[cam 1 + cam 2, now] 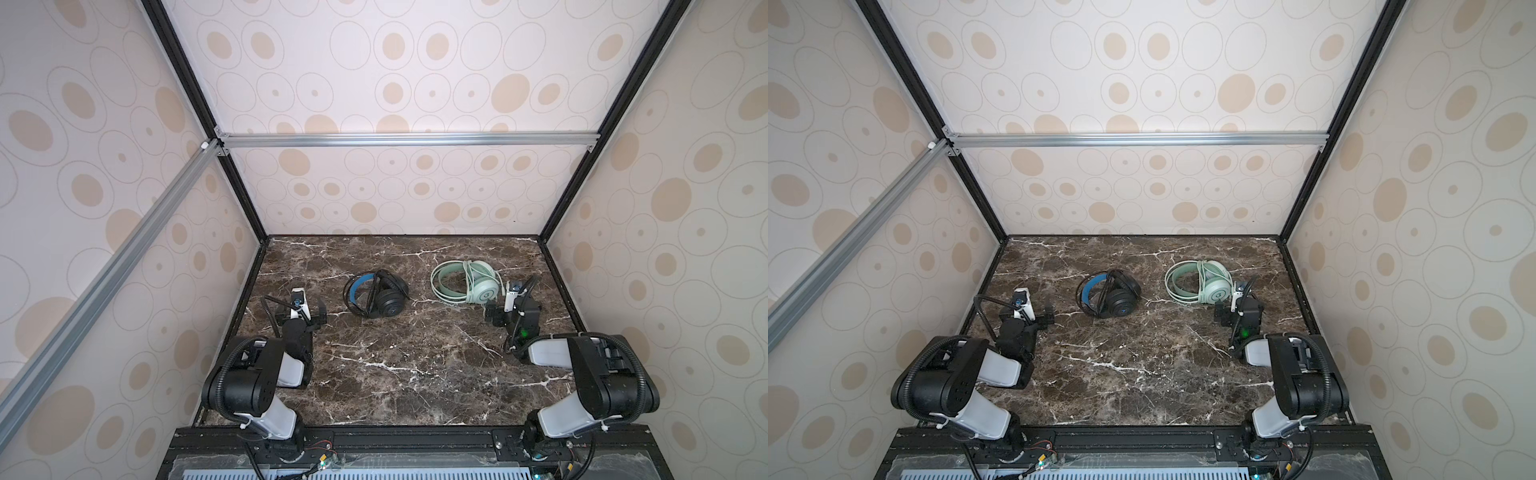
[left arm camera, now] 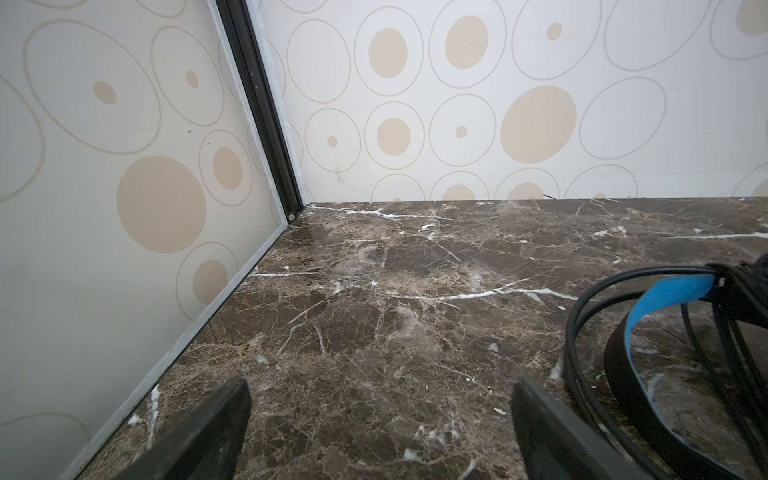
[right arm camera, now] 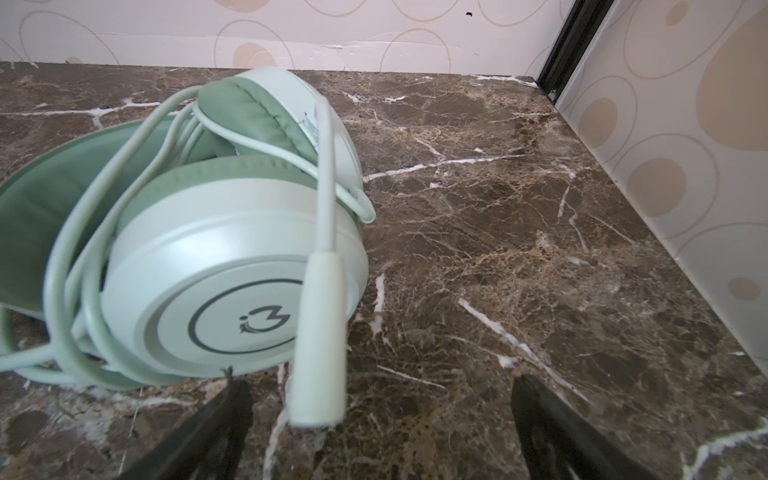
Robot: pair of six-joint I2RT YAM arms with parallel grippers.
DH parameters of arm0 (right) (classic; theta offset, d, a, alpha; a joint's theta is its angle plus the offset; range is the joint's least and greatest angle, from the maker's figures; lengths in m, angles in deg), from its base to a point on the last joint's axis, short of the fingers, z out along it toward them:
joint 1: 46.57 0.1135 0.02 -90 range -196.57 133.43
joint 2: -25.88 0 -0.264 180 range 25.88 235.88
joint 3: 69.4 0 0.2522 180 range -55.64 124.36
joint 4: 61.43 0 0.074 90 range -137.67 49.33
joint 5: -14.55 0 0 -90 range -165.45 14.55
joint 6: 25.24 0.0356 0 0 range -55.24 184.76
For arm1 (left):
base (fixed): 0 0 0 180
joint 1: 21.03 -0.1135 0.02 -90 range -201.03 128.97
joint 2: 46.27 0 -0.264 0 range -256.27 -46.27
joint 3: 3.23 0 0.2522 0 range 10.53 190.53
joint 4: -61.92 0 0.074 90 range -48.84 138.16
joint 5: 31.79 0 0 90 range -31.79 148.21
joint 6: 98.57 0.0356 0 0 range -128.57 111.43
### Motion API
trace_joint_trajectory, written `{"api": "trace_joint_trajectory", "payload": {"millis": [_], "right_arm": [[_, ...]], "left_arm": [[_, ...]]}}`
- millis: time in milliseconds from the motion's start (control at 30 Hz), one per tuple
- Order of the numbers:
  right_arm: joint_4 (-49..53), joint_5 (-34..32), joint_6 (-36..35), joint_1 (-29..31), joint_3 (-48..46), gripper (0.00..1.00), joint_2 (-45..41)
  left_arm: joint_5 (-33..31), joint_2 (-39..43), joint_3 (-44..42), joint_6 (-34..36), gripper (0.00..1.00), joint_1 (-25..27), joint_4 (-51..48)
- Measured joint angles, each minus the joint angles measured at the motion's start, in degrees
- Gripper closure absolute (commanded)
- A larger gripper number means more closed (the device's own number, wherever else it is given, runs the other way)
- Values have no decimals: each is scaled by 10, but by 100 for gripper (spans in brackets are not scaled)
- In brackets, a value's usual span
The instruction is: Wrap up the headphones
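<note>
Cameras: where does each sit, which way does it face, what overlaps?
Top views: high over the robot's side, looking down and forward across the table; left arm, right arm, left gripper, right gripper, black headset, mint headset show.
Left wrist: low on the left arm, facing the back-left corner; its open fingers, black headset partly in view.
Right wrist: low on the right arm, facing the back-right corner; its open fingers, mint headset close up.
Shared: each wrist view shares one headset with the top views.

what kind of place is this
Likely a robot test cell, not a home: left arm and right arm bolted to a front rail, a marble-look tabletop, and patterned panels on an aluminium frame boxing it in.
</note>
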Motion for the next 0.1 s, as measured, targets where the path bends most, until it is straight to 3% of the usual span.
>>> {"api": "trace_joint_trajectory", "payload": {"millis": [100], "right_arm": [[0, 0, 0, 0, 0, 0, 0]], "left_arm": [[2, 0, 0, 0, 2, 0, -3]]}}
